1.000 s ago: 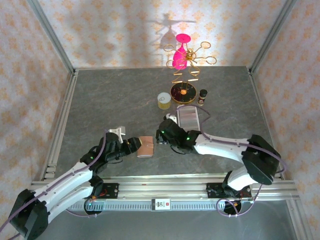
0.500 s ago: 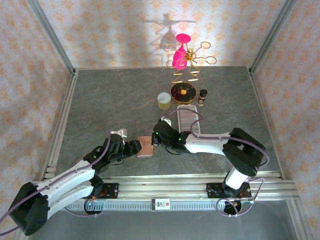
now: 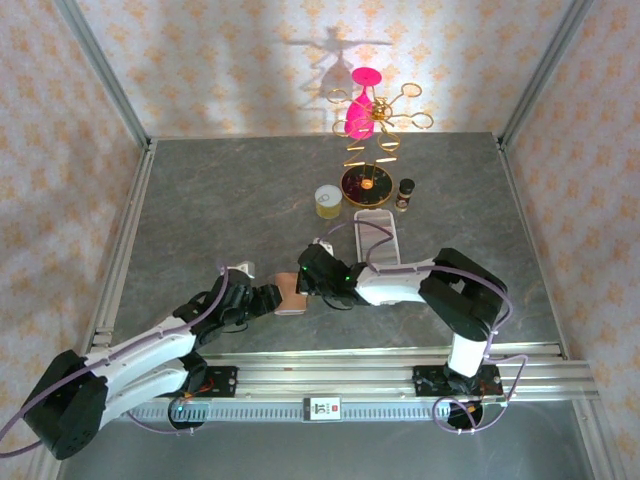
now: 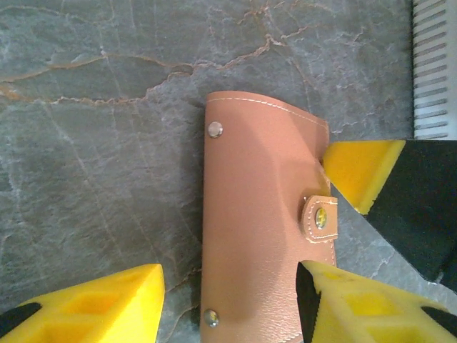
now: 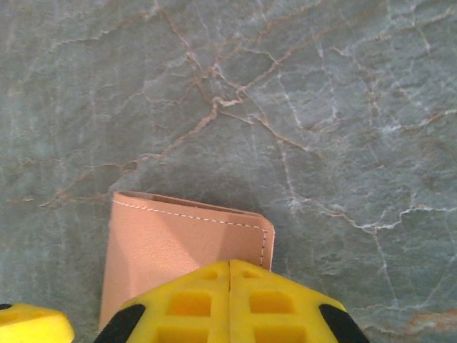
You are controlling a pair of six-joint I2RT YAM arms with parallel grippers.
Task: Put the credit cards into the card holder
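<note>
**A:** Surface and enclosure to be entered first.

**B:** A grey, veined, stone-look worktop [image 3: 220,200] is recorded. It is boxed in by walls [image 3: 250,60] papered with a pale orange motif and by aluminium posts [image 3: 104,70]. A metal rail [image 3: 320,375] is seen along the near edge. Toward the far side, a long white tray [image 3: 378,238], a small yellow can [image 3: 328,201] and a little dark bottle [image 3: 405,192] are noted. A round dark dish [image 3: 366,183] is also logged there, under a gilt stand [image 3: 380,113] with a pink ornament [image 3: 356,122].

**A:** Position of the card holder?

**B:** The card holder [image 3: 290,293] is found flat on the worktop near the front, between the two arms, tan outer face up. In the left wrist view, two studs are seen along one long edge, and the tab [image 4: 318,218] with its snap at the other.

**A:** Jaws?

**B:** On the left gripper [image 3: 268,297], the jaws are spread about halfway and set astride the holder. One finger [image 4: 107,304] is on bare worktop, clear of the studded edge. The other [image 4: 357,304] is at the tab edge, where contact cannot be confirmed. Nothing is clamped. On the right gripper [image 3: 305,283], the jaws are pressed fully together with nothing seen between them. The joined tip is placed at the holder's edge, just beyond the tab.
</note>
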